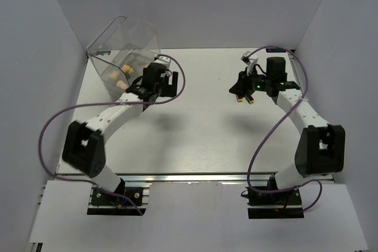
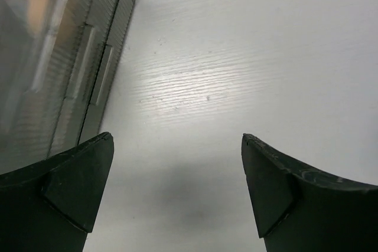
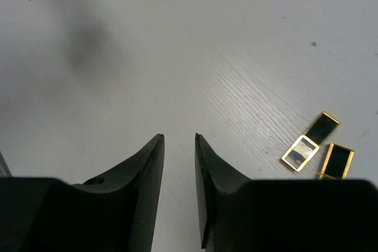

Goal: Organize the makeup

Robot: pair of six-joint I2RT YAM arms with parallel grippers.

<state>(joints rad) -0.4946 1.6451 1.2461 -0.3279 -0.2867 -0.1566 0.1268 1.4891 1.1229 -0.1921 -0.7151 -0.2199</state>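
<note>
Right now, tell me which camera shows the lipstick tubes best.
The right wrist view. Both lipstick tubes lie in plain sight there, black with gold edges, close enough to tell them apart. The top view shows them only as tiny specks. The left wrist view does not show them at all.

The drawer box [image 1: 118, 39] is clear glossy plastic with ribbed fronts, the table [image 3: 236, 39] matt white with faint wood grain, the lipstick tubes [image 3: 310, 141] shiny black edged in gold.
</note>
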